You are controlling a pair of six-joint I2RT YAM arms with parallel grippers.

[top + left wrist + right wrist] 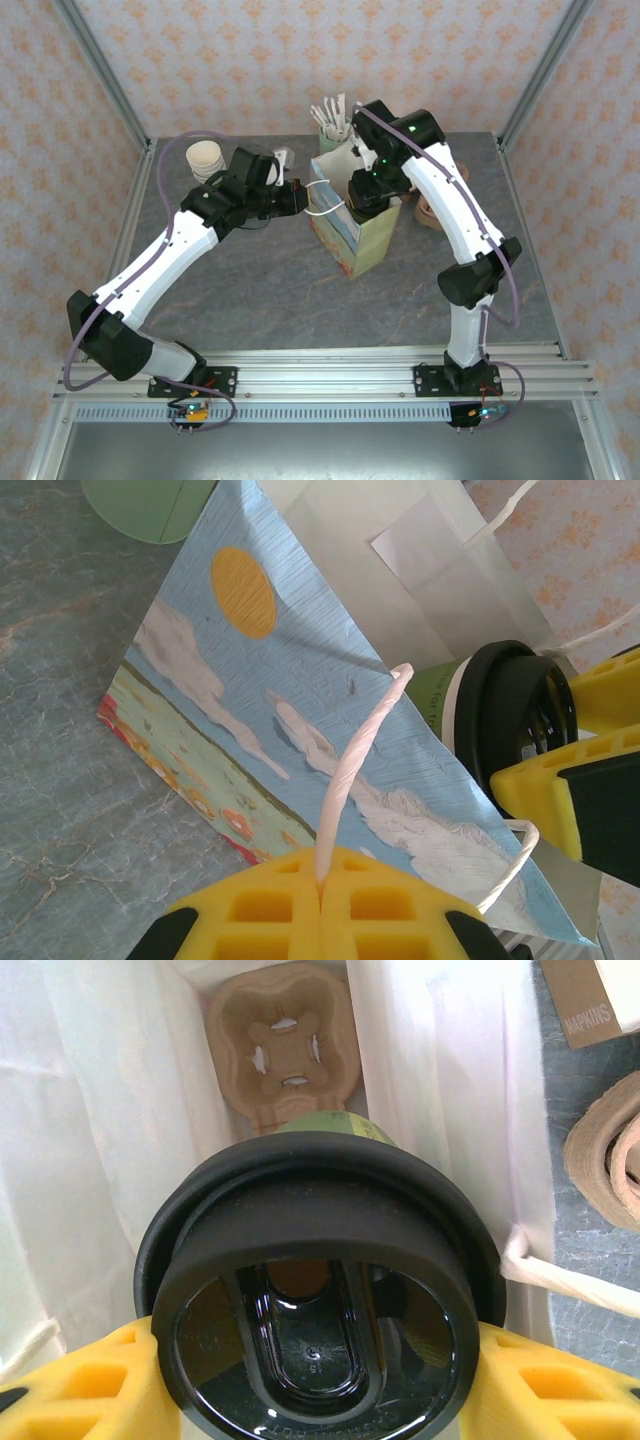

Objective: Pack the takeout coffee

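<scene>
Coffee gripped at the bag's mouth

We see the right gripper [320,1385] clenched on the takeout coffee [310,1280], yellow fingers [80,1390] on either side, between the paper bag [100,1110] walls above a cardboard carrier [285,1045]. The left gripper [320,905] pinches the bag's handle [360,745].

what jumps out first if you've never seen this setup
The right gripper holds the black-lidded takeout coffee at the mouth of the sky-printed paper bag at mid-table. The left gripper pinches the bag's white handle from the left. A cardboard cup carrier lies at the bag's bottom.
</scene>
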